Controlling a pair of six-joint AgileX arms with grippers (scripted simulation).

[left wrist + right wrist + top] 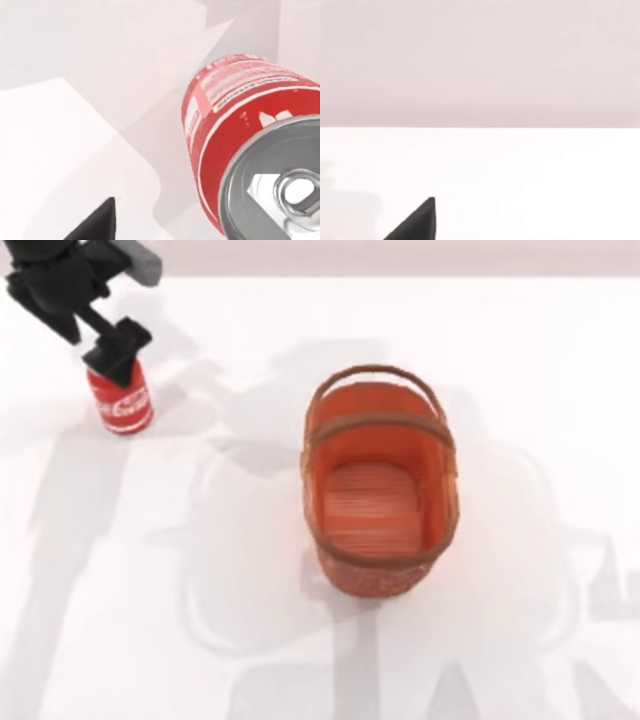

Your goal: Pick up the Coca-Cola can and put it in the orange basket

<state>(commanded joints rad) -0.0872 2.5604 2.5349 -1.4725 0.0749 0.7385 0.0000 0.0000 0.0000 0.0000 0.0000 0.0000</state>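
Note:
The red Coca-Cola can (122, 400) stands upright at the table's far left. My left gripper (118, 346) hangs just above its top, open, holding nothing. In the left wrist view the can (235, 125) fills one side with its silver top (280, 190) close to the camera. One dark fingertip (102, 222) stands apart from it, and the other finger is out of frame. The orange basket (370, 575), with its arched brown handle (380, 422), sits empty in the middle of the table, well to the right of the can.
My right arm is outside the top view. Its wrist view shows one dark fingertip (422, 220) over bare white table and a pale wall. Arm shadows lie across the tabletop around the basket.

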